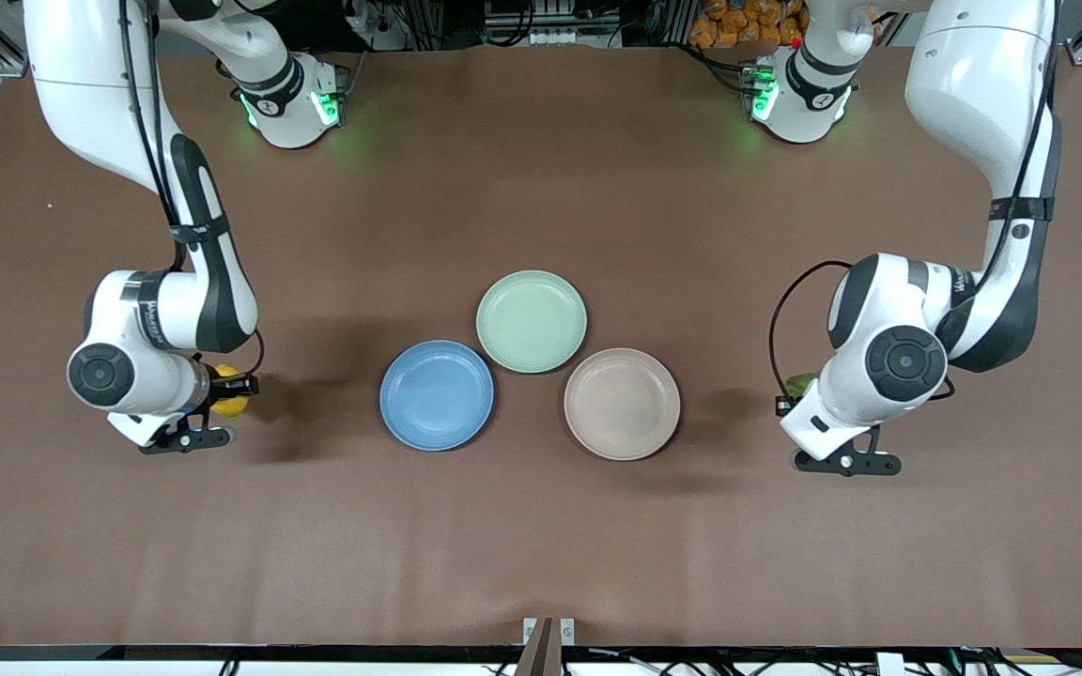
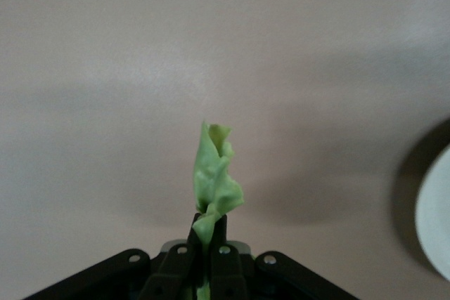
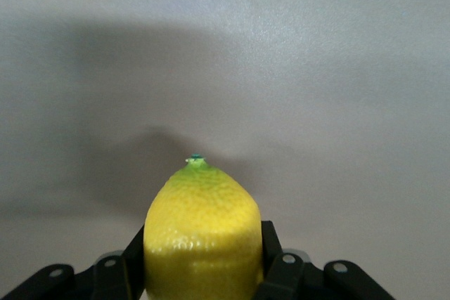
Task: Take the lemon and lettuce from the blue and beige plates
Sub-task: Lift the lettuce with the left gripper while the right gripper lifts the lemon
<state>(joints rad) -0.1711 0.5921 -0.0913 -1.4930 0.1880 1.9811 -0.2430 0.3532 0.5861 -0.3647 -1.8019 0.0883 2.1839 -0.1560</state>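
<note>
From the front camera, both picks are looking finished: the blue plate (image 1: 437,394) and the beige plate (image 1: 622,403) are sitting bare mid-table, with a mint-green plate (image 1: 532,320) just beside both and farther from the camera. The right gripper (image 1: 233,391) is hanging over bare table toward the right arm's end, well apart from the blue plate, its jaws pinching the lemon (image 1: 229,394), which is peeking out yellow beside the wrist. The left gripper (image 1: 793,392) is hanging over the table toward the left arm's end, apart from the beige plate, and a scrap of green, the lettuce (image 1: 799,383), is showing at the wrist. The step in hand appears to be the carry-away; any next move is calling for firm grips and a spot to set each item down.

From the left wrist, the lettuce (image 2: 214,187) is standing up from between the clamped fingers (image 2: 219,230), stem end pinched, with a pale plate edge at the frame's border.

From the right wrist, the lemon (image 3: 202,233) is filling the gap between the fingers (image 3: 270,244), its tip pointing away from the wrist over empty table.
</note>
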